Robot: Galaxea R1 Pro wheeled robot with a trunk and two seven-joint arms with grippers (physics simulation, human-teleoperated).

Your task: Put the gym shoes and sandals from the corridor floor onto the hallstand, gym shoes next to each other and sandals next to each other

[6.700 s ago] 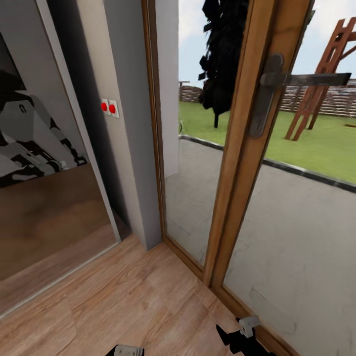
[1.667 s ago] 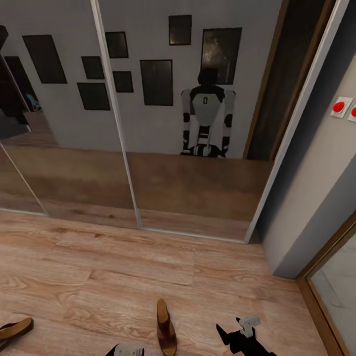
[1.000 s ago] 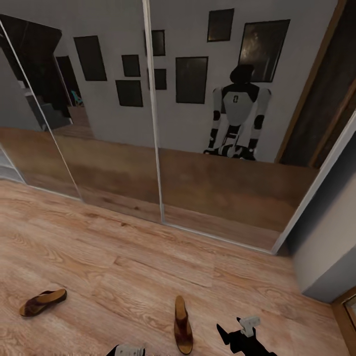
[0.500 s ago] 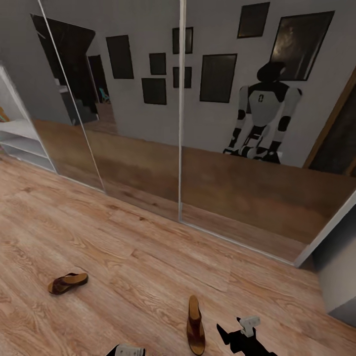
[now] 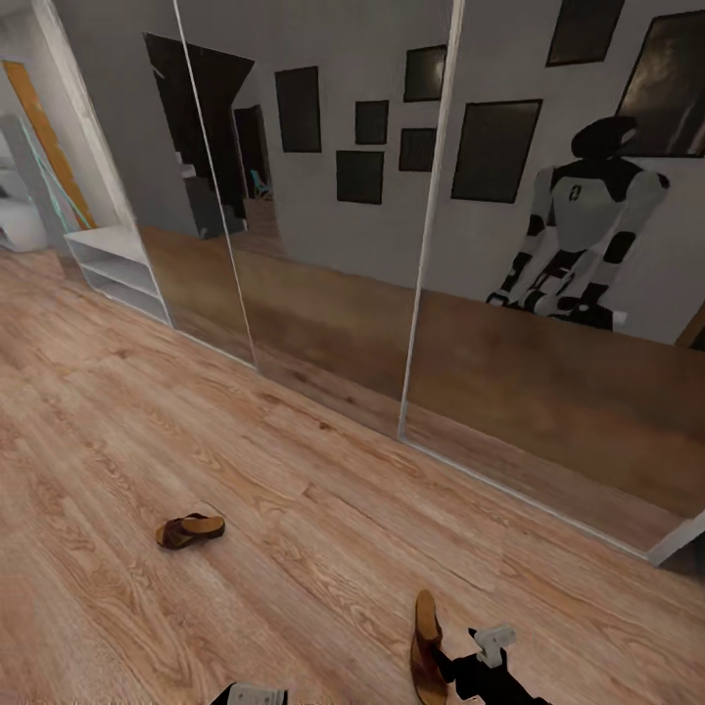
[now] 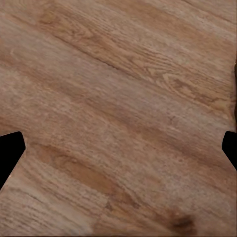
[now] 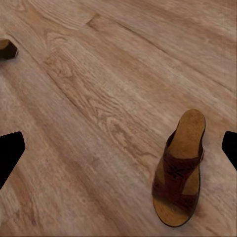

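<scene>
Head view: my camera has swung left along the mirrored wardrobe doors [image 5: 323, 294] over the last seconds, so both brown leather open-backed sandals now lie on the light wood-grain plank floor [image 5: 117, 441], one out to the left [image 5: 190, 531], the other just beside my right gripper [image 5: 482, 654]. A pale white low shelf unit [image 5: 117, 269] has come into sight far left; I cannot tell whether it is the rack. No sneakers yet. I judge I am still searching.

Left wrist view: the left gripper [image 6: 118, 153] hangs spread wide above bare planks, holding nothing.

Right wrist view: the fingertips [image 7: 10, 150] stand wide apart and empty, the near sandal [image 7: 180, 168] lying between them, untouched.
</scene>
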